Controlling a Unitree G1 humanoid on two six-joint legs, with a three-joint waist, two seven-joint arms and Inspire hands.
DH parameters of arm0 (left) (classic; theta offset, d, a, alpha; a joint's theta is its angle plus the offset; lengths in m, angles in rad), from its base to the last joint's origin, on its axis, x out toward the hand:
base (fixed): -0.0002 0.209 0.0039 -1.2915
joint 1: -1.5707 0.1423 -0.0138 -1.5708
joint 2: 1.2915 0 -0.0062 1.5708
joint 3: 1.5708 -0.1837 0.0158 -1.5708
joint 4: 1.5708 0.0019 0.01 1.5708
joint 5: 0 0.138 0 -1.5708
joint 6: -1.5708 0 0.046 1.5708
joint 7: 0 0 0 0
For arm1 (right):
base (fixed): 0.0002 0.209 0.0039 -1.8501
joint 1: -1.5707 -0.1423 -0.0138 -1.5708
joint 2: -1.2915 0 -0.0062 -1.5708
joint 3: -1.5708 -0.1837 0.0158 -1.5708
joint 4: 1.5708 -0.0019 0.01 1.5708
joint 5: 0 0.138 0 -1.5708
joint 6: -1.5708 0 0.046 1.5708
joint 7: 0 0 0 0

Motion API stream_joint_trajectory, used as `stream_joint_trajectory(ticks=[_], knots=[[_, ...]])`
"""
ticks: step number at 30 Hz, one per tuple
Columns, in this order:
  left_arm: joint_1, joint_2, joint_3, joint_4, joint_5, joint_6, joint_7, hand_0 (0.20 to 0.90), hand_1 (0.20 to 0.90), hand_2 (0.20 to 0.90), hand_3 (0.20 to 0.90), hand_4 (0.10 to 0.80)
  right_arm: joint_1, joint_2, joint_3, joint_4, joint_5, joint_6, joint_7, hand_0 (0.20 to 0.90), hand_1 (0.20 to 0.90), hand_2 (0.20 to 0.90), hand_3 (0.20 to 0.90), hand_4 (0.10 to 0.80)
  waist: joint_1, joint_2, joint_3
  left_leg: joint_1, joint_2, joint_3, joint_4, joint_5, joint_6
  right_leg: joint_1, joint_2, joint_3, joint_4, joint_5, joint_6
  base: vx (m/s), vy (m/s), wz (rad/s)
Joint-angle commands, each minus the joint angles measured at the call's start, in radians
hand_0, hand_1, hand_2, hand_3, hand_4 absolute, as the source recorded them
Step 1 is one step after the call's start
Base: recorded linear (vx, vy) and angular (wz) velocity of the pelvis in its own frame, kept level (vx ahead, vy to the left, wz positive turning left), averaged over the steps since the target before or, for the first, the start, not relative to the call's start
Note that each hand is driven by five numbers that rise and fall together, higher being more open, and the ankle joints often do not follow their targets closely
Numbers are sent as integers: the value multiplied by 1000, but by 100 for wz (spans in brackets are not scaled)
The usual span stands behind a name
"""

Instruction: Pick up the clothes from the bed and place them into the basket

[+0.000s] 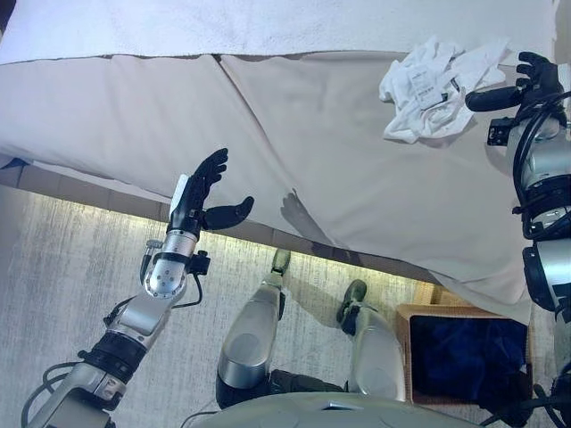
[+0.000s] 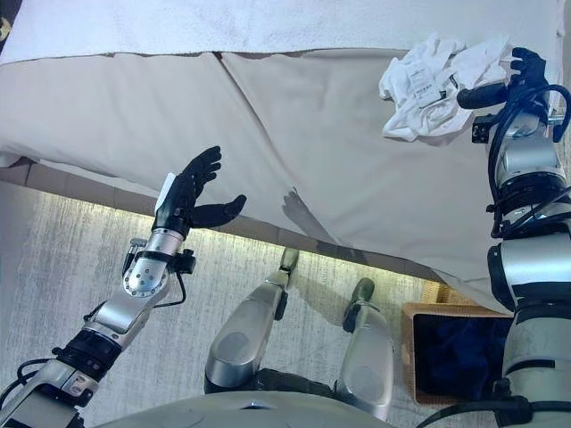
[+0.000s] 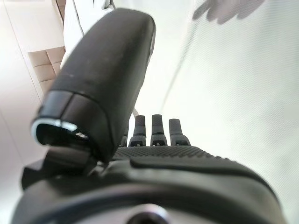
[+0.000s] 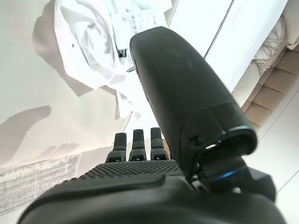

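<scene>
A crumpled white garment (image 1: pixel 437 85) lies on the beige bed (image 1: pixel 294 134) at its far right; it also shows in the right wrist view (image 4: pixel 88 46). My right hand (image 1: pixel 526 85) is open just right of the garment, thumb pointing toward it, not holding it. My left hand (image 1: pixel 201 196) is open and empty, raised over the bed's near edge at the left. The wicker basket (image 1: pixel 419 321) stands on the floor at the lower right, with dark blue cloth (image 1: pixel 464 352) inside.
A white blanket (image 1: pixel 268 27) runs along the far side of the bed. Grey carpet (image 1: pixel 62 267) lies in front of the bed on the left. The basket sits close under the bed's near right corner.
</scene>
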Motion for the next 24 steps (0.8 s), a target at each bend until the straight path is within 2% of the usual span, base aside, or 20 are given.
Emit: stream_joint_trajectory(ticks=[1, 3, 4, 6, 8, 9, 10, 12, 15, 17, 24], knots=[[11, -7, 24, -101, -42, -36, 24, 900, 900, 900, 900, 800, -31, -93, 62, -139, -50, -82, -39, 900, 900, 900, 900, 800, -27, 8, -99, -17, 5, 35, 131, -146, 67, -61, 27, -6, 180, 31, -37, 82, 90, -10], [15, -5, 25, -103, -28, -13, 23, 900, 900, 900, 900, 800, 18, -94, 30, -183, -53, -79, -47, 900, 900, 900, 900, 800, -45, 6, -78, -20, 6, 21, 178, -173, 82, -123, 31, 40, 289, 33, -25, 182, -71, 3], [17, -7, 23, -99, -23, -10, 25, 900, 900, 900, 900, 800, 31, -92, 22, -191, -50, -82, -50, 900, 900, 900, 900, 800, -52, 4, -75, -23, 8, 13, 186, -173, 82, -129, 38, 51, 270, 38, -24, 191, -227, 8], [-22, -10, -2, -75, -39, -28, 63, 900, 900, 900, 900, 800, -5, -61, 21, -198, -85, -73, -74, 900, 900, 900, 900, 800, -82, -2, -42, -37, 0, 3, 207, -196, 71, -186, 34, 108, 132, 118, -4, 19, -275, 11], [-64, -2, -5, -75, -47, -42, 76, 900, 900, 900, 900, 800, -57, -62, 43, -179, -83, -78, -88, 900, 900, 900, 900, 800, -92, -9, -29, -58, -4, 7, 208, -216, 72, -203, 40, 125, 46, 143, 5, -118, -318, 10], [-73, 4, 0, -92, -44, -38, 87, 900, 900, 900, 900, 800, -84, -70, 68, -179, -52, -73, -104, 900, 900, 900, 900, 800, -91, -16, -24, -97, -9, -1, 232, -218, 74, -189, 51, 125, 14, 128, -3, -66, -473, 48], [-74, -3, -4, -94, -74, -41, 93, 900, 900, 900, 900, 800, -86, -82, 75, -207, -40, -54, -104, 900, 900, 900, 900, 800, -89, -16, -24, -129, 0, -7, 231, -192, 64, -193, 63, 101, 24, 104, -11, 14, -376, 59], [-78, -20, -3, -86, -59, -53, 82, 900, 900, 900, 900, 800, -93, -90, 68, -202, -51, -64, -80, 900, 900, 900, 900, 800, -85, -15, -24, -151, 22, -3, 214, -161, 43, -204, 63, 65, 18, 101, -18, 32, -273, 38], [-77, -31, -28, -119, -22, -81, 80, 900, 900, 900, 900, 800, -160, -100, 108, -172, -35, -87, -90, 900, 900, 900, 900, 800, -74, 10, -24, -184, 41, -10, 142, -109, 20, -255, 80, 35, 24, 88, -31, -13, -153, 15], [-74, -34, -40, -136, -20, -95, 90, 900, 900, 900, 900, 800, -187, -99, 120, -173, -35, -93, -98, 900, 900, 900, 900, 800, -68, 30, -24, -204, 43, -10, 111, -86, 8, -282, 79, 18, 35, 77, -40, -21, -16, 9], [-59, -38, -52, -167, -23, -109, 117, 900, 900, 900, 900, 800, -245, -89, 139, -181, -11, -103, -101, 900, 900, 900, 900, 800, -52, 77, -24, -243, 35, -11, 66, -53, -3, -353, 68, -5, 91, 35, -58, -2, 21, 6]])
